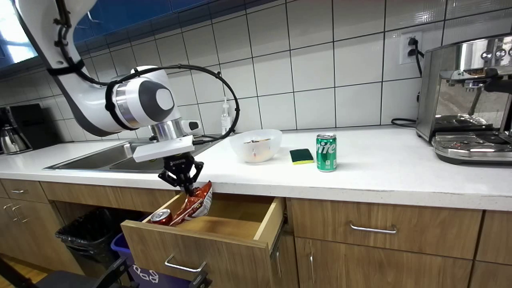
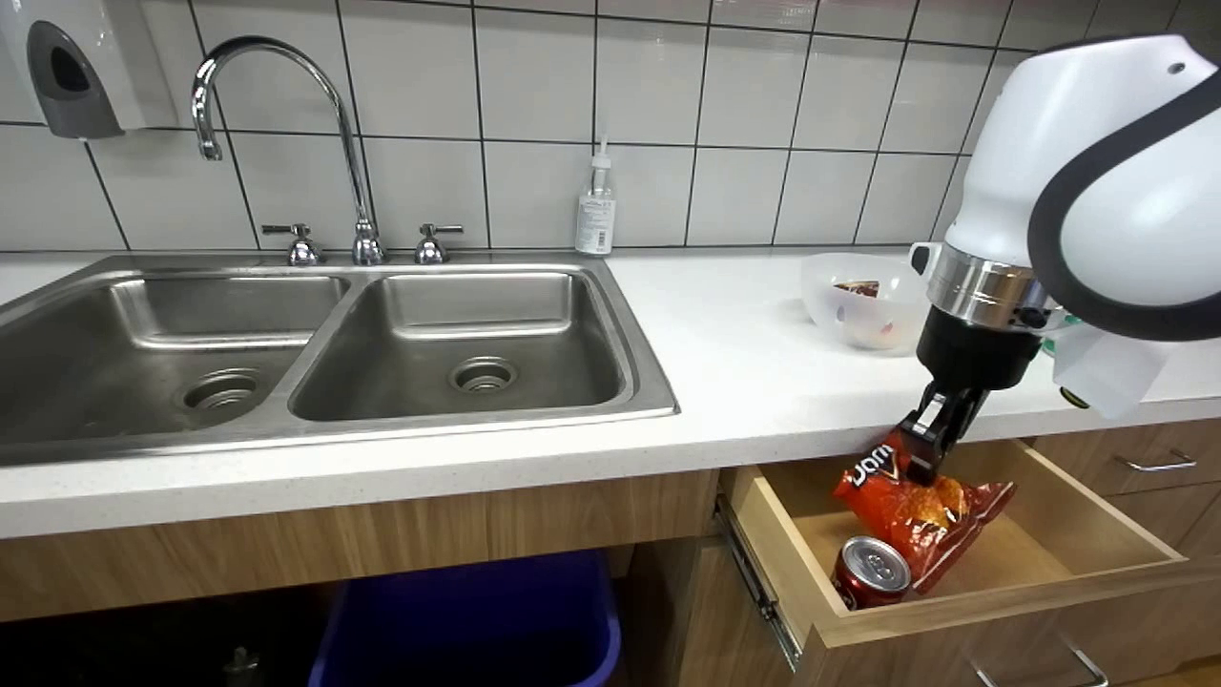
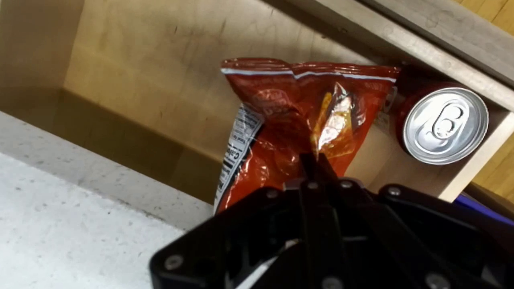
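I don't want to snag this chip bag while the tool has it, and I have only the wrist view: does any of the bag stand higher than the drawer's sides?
Observer: Yes. In an exterior view, the upper end of the chip bag rises above the sides of the drawer.
Operator: Thanks. I get only a strip of the counter along one edge of my picture. What stands farther along it?
Observer: In an exterior view, a green can stands upright there, close beside a sponge.
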